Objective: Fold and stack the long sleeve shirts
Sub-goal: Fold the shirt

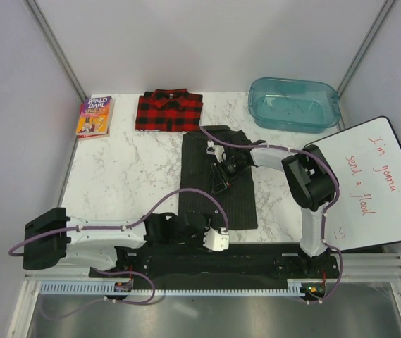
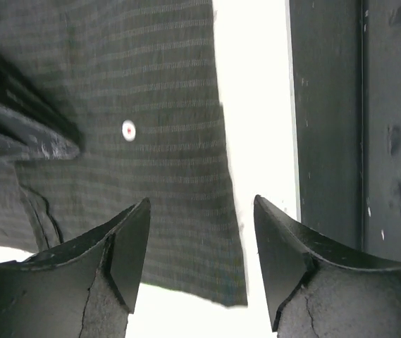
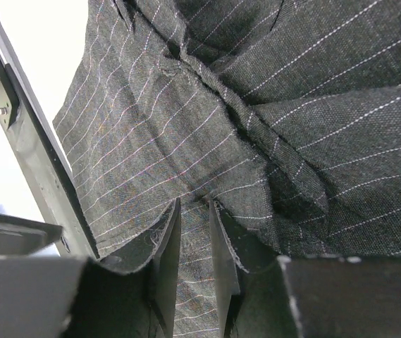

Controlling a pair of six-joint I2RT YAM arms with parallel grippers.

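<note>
The red plaid shirt (image 1: 169, 110) lies folded at the far side of the table (image 1: 130, 176) — done. The dark striped shirt (image 1: 239, 204) lies in the middle, a long strip that looks half folded. The right gripper (image 3: 194, 208) pinches its cloth; the left gripper (image 2: 201, 204) hangs open over its near end. No stack yet.

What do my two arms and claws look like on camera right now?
The left arm and right arm both have white link shells with bulky black joint housings, and a lilac cable loops along each. The left claw has thick, matte black, wedge-shaped fingers; the right claw has matching black fingers. No markings show.
</note>
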